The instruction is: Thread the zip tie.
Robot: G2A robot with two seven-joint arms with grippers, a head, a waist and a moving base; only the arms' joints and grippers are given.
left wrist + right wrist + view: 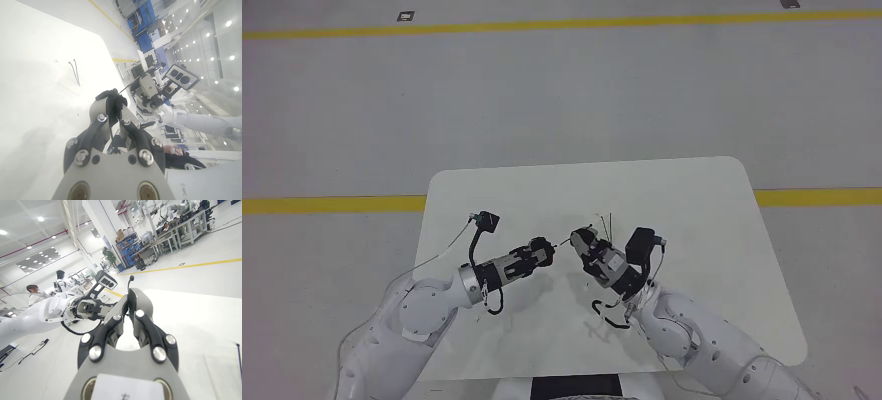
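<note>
Grippers face each other nose to nose above the middle of the table [692, 200], the arms coming in from either side with forearms low and roughly level. Left gripper [542, 250]: fingers closed on a thin black strap. Right gripper [585, 241]: fingers closed on the zip tie [129, 286], pinching it a short way below the head [131, 277], which stands clear above the fingertips. The tail [124, 88] projects from the right gripper toward the left fingertips; whether it is the far end of the same tie cannot be confirmed, though the top view shows a fine line bridging the two. Both ends are held off the table. Two spare ties [75, 73] lie flat, close together on the table, beyond the grippers and apart from them. Assessment of handling: the tie is very light, thin and springy, smooth enough to slip or twist in the pads, and it will bow if pushed from far back. Hold the tail close to its tip and the strap just under the head, leaving the slot unobstructed. The head's slot and the tail tip are not yet in line; the tie is not yet threaded.
</note>
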